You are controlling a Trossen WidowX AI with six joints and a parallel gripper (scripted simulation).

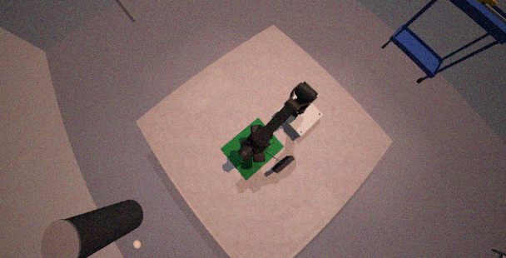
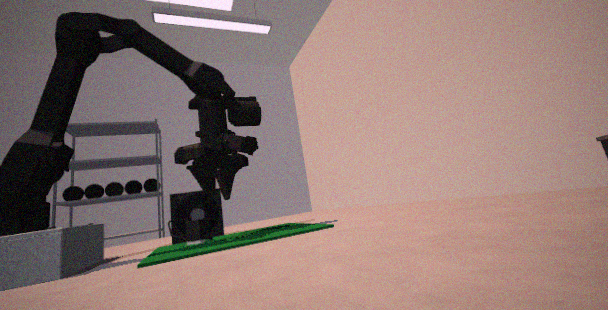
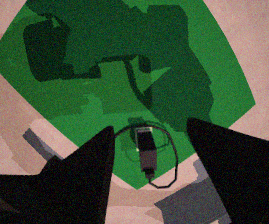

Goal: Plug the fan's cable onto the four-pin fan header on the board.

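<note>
The green board (image 1: 233,145) (image 2: 160,257) (image 3: 230,95) lies flat on the table. The dark plug (image 3: 148,157) stands upright in the wrist view, its lower end within the pale rim of the header (image 3: 144,129) (image 2: 196,242). The last bit of its depth cannot be told. A thin black cable (image 3: 176,160) loops from its top. My gripper (image 2: 218,194) (image 3: 151,127) is open, pointing down above the board. Its fingers stand wide on either side of the plug, clear of it and raised above it. Nothing is between the fingertips. In the top view the arm hides the plug.
The black fan (image 1: 284,164) (image 2: 180,207) stands upright beside the board. The arm's pale base plate (image 1: 310,120) lies on the table (image 1: 200,111) at the board's other side. A blue trolley (image 1: 417,52) and a shelf rack (image 2: 114,162) stand away from the table.
</note>
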